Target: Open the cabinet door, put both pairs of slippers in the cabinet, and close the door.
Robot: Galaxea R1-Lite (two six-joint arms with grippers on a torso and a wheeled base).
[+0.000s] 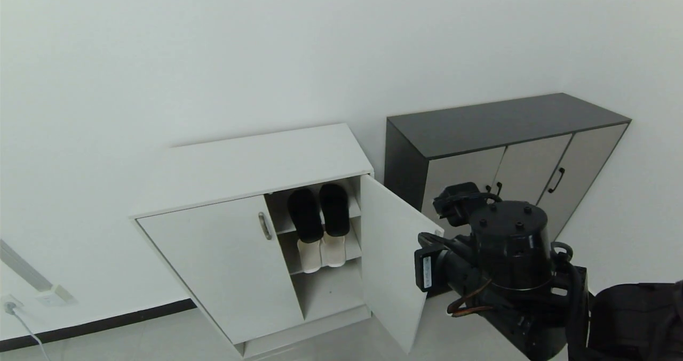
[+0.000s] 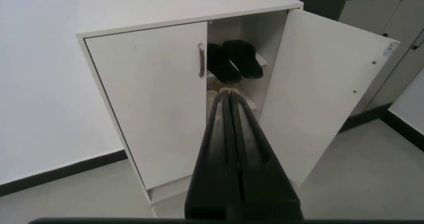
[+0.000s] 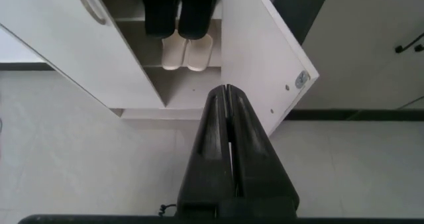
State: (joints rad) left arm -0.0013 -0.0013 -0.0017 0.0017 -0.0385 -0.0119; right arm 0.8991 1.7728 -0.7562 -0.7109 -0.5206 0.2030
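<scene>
Inside cabinet (image 1: 251,163), upper slippers (image 1: 319,211) sit above lower slippers (image 1: 322,253).

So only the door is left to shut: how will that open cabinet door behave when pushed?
The open door looks like a thin, flat panel, so it probably swings as one stiff piece, fairly lightly. Its face looks smooth; the shut right gripper might slide along it.

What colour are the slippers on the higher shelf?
Black. The upper slippers sit above a white pair; the head view shows them best.
</scene>
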